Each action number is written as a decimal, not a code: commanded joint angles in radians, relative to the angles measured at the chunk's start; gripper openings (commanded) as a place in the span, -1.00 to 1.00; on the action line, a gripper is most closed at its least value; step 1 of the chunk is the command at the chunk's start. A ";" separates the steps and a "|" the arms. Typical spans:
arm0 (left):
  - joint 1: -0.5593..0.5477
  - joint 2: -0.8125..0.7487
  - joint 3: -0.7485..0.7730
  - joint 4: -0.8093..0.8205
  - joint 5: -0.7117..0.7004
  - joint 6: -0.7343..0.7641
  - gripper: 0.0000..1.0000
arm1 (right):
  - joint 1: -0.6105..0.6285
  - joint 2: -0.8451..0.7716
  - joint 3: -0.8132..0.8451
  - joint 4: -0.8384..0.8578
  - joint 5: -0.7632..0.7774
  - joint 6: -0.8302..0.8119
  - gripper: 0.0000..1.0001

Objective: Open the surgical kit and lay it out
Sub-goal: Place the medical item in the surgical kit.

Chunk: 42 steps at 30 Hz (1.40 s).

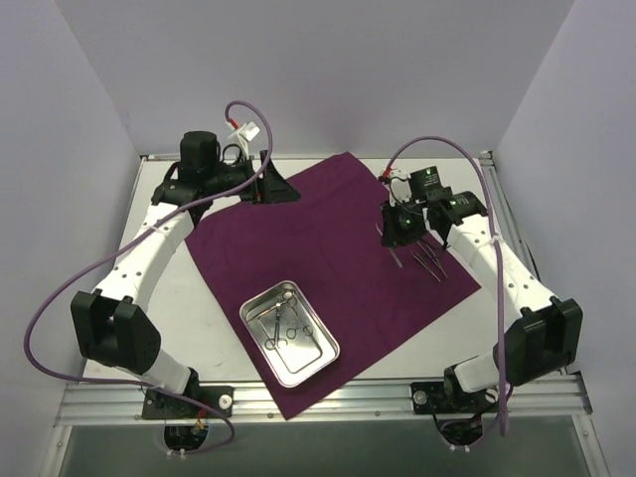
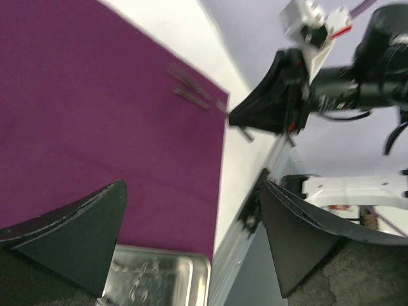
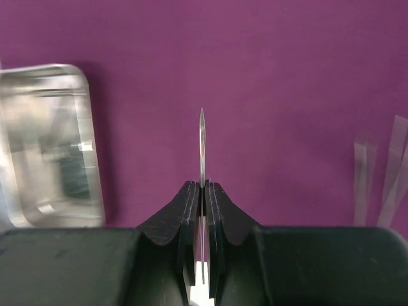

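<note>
I'm looking at the white table [image 1: 204, 313], with a metal rail [image 1: 328, 399] along its near edge. Directly on it lies the maroon cloth [image 1: 338, 229], spread flat and turned cornerwise. Its near corner seems to reach that rail, though I can't be sure from up here.

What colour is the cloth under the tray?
The cloth is plain dark purple, clearest in the top external view.

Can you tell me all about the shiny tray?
The tray is a shallow rectangular pan of shiny silver metal with rounded corners and a raised rim. It lies flat and turned at an angle on the near part of the purple cloth. A few small ring-handled instruments lie inside it. Nothing else touches it.
</note>
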 commanded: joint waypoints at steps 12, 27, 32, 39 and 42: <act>0.002 -0.059 -0.034 -0.310 -0.116 0.274 0.88 | -0.025 0.200 -0.128 0.005 0.452 -0.310 -1.00; 0.004 -0.035 -0.003 -0.387 -0.141 0.335 0.88 | -0.027 0.303 -0.220 0.127 0.499 -0.282 -1.00; 0.005 -0.024 0.006 -0.394 -0.143 0.341 0.88 | -0.028 0.347 -0.215 0.150 0.512 -0.287 -1.00; 0.005 -0.008 0.029 -0.421 -0.152 0.363 0.88 | -0.034 0.378 -0.200 0.160 0.530 -0.290 -1.00; 0.007 0.004 0.035 -0.427 -0.152 0.370 0.88 | -0.037 0.384 -0.194 0.168 0.536 -0.290 -1.00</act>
